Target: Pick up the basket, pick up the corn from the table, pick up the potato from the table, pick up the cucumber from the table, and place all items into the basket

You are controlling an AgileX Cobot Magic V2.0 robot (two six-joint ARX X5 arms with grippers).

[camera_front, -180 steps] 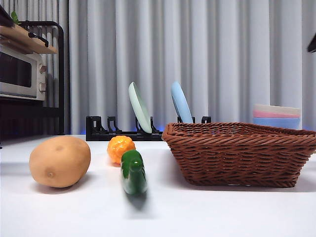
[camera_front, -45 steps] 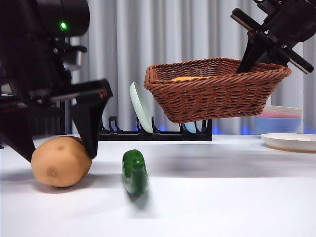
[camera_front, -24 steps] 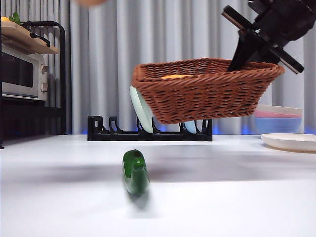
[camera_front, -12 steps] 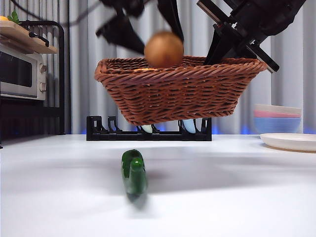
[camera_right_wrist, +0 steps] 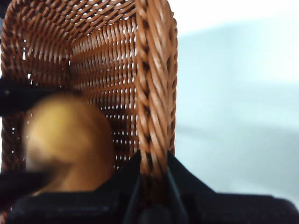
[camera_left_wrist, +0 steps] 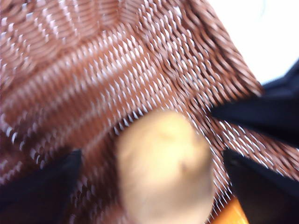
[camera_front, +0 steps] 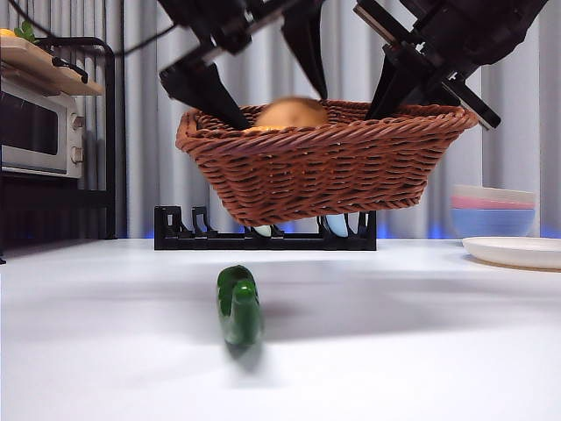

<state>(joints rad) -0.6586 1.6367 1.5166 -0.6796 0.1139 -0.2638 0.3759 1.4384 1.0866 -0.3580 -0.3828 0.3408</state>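
Observation:
My right gripper (camera_front: 412, 88) is shut on the rim of the brown wicker basket (camera_front: 333, 167) and holds it tilted, well above the table; the right wrist view shows its jaws (camera_right_wrist: 152, 186) pinching the braided rim (camera_right_wrist: 154, 93). My left gripper (camera_front: 276, 105) is open over the basket, its jaws spread on either side of the tan potato (camera_front: 292, 112). The potato is blurred and sits low inside the basket (camera_left_wrist: 93, 70), clear of both jaws (camera_left_wrist: 163, 168). An orange edge of the corn (camera_left_wrist: 233, 213) shows beside it. The green cucumber (camera_front: 238, 303) lies on the table below.
A black dish rack (camera_front: 175, 232) with plates stands behind the basket. A microwave (camera_front: 35, 127) on a shelf is at the far left. Stacked bowls (camera_front: 491, 210) and a white plate (camera_front: 513, 250) are at the right.
The left gripper lifted the potato off the table and carried it over the raised basket. In the last half second the potato dropped from between the jaws down into the basket.

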